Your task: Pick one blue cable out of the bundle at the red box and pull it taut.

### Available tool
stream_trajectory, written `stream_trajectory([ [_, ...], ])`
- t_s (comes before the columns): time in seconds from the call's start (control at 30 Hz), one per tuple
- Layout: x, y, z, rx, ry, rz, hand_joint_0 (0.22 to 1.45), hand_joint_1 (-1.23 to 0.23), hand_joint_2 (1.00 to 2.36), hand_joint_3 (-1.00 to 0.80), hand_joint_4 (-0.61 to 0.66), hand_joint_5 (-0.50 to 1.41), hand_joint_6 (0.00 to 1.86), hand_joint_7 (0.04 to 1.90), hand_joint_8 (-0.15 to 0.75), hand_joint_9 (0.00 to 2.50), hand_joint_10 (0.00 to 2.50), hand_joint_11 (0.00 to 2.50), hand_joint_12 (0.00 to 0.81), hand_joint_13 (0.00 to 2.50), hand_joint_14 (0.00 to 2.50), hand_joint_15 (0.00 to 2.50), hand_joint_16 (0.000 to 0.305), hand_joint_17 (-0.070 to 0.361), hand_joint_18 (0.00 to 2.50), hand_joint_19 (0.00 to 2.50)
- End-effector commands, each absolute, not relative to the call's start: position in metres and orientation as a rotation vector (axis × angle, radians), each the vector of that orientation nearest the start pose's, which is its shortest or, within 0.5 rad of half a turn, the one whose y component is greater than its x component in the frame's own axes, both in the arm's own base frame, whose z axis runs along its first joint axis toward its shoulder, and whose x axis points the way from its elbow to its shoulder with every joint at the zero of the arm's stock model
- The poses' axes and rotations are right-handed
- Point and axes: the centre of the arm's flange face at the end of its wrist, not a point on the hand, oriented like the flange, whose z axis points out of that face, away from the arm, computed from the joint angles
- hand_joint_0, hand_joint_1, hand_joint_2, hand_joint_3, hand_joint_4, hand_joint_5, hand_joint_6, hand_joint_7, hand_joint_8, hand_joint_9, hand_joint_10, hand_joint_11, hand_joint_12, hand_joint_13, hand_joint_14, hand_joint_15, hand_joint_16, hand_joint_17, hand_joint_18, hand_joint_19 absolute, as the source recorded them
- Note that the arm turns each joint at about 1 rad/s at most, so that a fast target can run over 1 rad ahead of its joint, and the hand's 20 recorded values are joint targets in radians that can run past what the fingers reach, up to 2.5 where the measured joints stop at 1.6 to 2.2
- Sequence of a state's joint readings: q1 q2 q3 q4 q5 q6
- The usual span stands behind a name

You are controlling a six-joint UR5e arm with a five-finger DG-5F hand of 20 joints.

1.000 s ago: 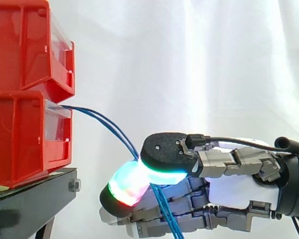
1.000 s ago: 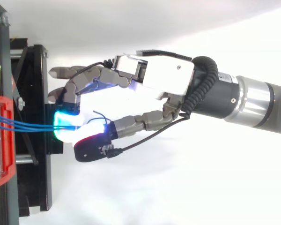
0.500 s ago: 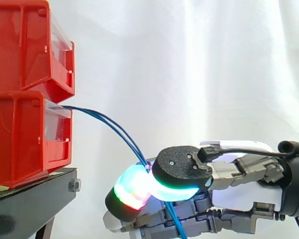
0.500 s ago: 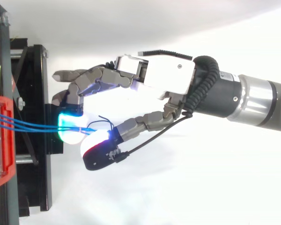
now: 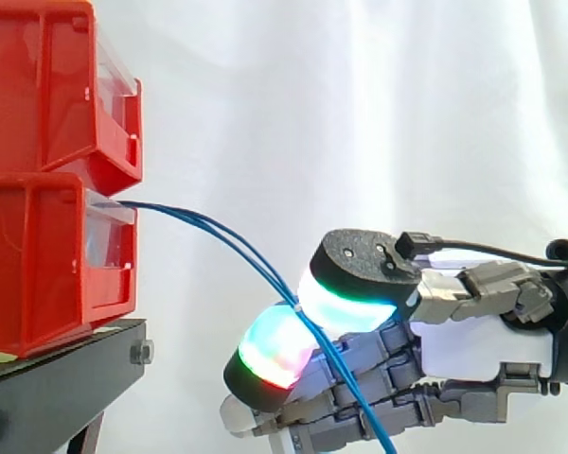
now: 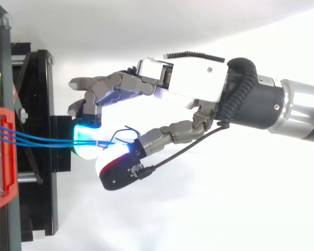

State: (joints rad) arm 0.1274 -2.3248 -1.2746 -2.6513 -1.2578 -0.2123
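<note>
White curtain (image 5: 360, 113) fills the background.

Side view: two red bins (image 5: 47, 255) are stacked at left on a black stand (image 5: 66, 369). Blue cables (image 5: 227, 236) leave the front of the lower bin, run right and slope down in a slight bow to the hand (image 5: 464, 345), which comes in low from the right. Two glowing pads (image 5: 279, 340) meet on the cables: the thumb's, black-backed with a green-cyan glow, sits above, and a finger's, glowing red and green, below. The cables are pinched between them, well right of the bins. Past the pinch they drop steeply across the other fingers, which are curled, to the bottom edge.

Top view: the bin (image 6: 1, 157) is at the left edge, with the stand (image 6: 42, 104) just to its right. The cables (image 6: 36, 141) run nearly straight from bin to hand (image 6: 193, 78), over the stand. A cyan pad (image 6: 86, 138) on the far side and the thumb on the near side close on them. A short loose loop of cable shows just right of the pinch.
</note>
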Motion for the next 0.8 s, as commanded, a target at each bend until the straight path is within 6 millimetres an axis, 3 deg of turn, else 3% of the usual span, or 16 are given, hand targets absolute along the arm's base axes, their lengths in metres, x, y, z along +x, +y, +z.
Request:
stream_trajectory([
  [0.0, 0.754, -0.069, 0.204, 1.139, 1.161, 0.924, 0.53, -0.69, 1.0, -0.5, 0.2, -0.16, 0.85, 0.86, 0.338, 0.54, 0.0, 0.19, 0.36, 0.2, 0.0, 0.07, 0.054, 0.121, 0.13, 0.1],
  [0.27, 0.752, -0.069, 0.204, 1.161, 1.166, 0.93, 0.58, -0.67, 1.01, -0.35, 0.18, -0.15, 0.83, 0.92, 0.334, 0.56, 0.0, 0.18, 0.346, 0.2, 0.0, 0.06, 0.051, 0.116, 0.12, 0.11],
  [0.5, 0.756, -0.07, 0.218, 1.187, 1.201, 0.916, 0.59, -0.7, 1.02, -0.21, 0.17, -0.15, 0.86, 0.95, 0.34, 0.59, 0.0, 0.21, 0.345, 0.23, 0.0, 0.05, 0.051, 0.114, 0.16, 0.08],
  [0.77, 0.756, -0.071, 0.225, 1.205, 1.247, 0.897, 0.61, -0.78, 1.02, -0.19, 0.19, -0.15, 0.87, 0.94, 0.337, 0.59, 0.0, 0.22, 0.345, 0.24, 0.0, 0.05, 0.051, 0.114, 0.2, 0.07],
])
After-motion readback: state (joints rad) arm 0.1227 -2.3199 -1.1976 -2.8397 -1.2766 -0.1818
